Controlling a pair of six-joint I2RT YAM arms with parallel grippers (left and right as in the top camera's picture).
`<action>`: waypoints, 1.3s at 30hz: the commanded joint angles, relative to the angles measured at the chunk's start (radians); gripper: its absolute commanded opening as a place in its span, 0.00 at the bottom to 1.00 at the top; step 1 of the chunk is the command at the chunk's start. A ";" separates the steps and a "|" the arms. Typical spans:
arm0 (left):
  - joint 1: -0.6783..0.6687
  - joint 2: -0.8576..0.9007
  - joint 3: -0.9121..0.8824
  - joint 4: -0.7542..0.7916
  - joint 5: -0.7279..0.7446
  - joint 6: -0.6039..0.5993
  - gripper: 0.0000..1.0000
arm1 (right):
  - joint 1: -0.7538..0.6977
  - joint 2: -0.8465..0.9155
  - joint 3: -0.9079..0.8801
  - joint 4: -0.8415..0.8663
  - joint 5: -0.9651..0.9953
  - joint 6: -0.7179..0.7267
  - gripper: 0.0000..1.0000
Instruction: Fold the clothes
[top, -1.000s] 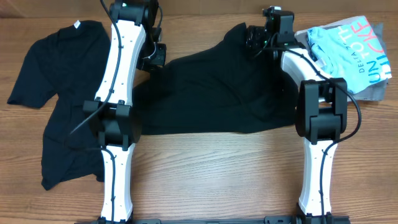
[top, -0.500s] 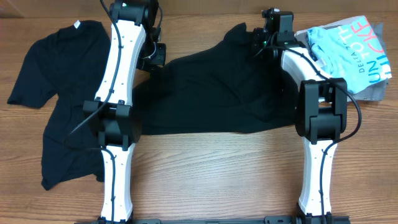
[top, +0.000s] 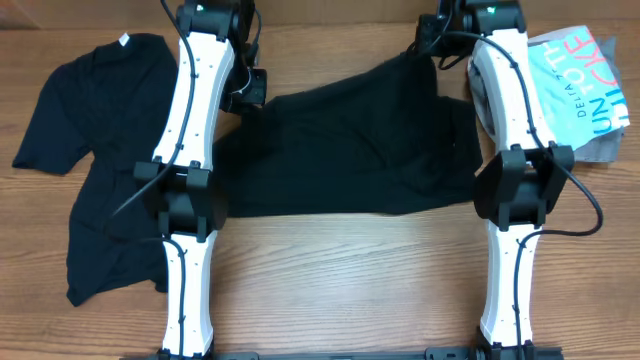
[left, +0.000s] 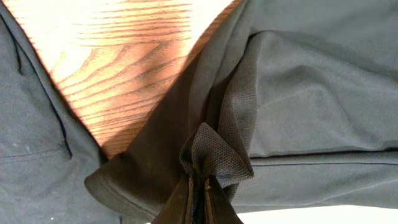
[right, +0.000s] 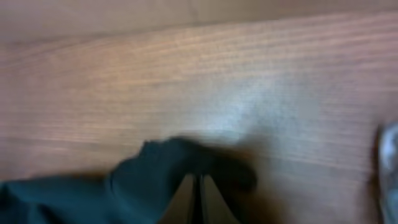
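Observation:
A black shirt (top: 350, 140) lies spread across the middle of the table between both arms. My left gripper (top: 250, 88) is shut on a bunched fold of its left edge; the left wrist view shows the mesh cloth (left: 214, 152) pinched above the closed fingertips of that gripper (left: 199, 186). My right gripper (top: 432, 35) is at the far edge of the table, shut on the shirt's far right corner. In the blurred right wrist view, dark cloth (right: 155, 174) wraps round that closed gripper (right: 199, 182). A second black shirt (top: 95, 160) with a white neck tag (top: 123, 40) lies flat at the left.
A light blue and white printed garment (top: 580, 85) lies on a grey one (top: 605, 150) at the back right, close to my right arm. Bare wood table (top: 350, 280) stretches along the front between the two arm bases.
My right gripper has shut on the shirt's far right corner and moved toward the back edge, drawing that corner up and out. The left gripper has stayed shut and in place.

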 joint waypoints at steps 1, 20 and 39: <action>0.025 -0.001 0.025 -0.011 -0.007 -0.009 0.04 | 0.002 -0.004 0.089 -0.188 0.024 -0.035 0.04; 0.138 -0.134 0.025 -0.011 -0.035 -0.016 0.04 | -0.090 -0.158 0.066 -0.497 -0.040 0.041 0.04; 0.116 -0.147 -0.267 -0.011 -0.117 -0.009 0.04 | -0.105 -0.315 -0.611 -0.493 0.158 0.059 0.04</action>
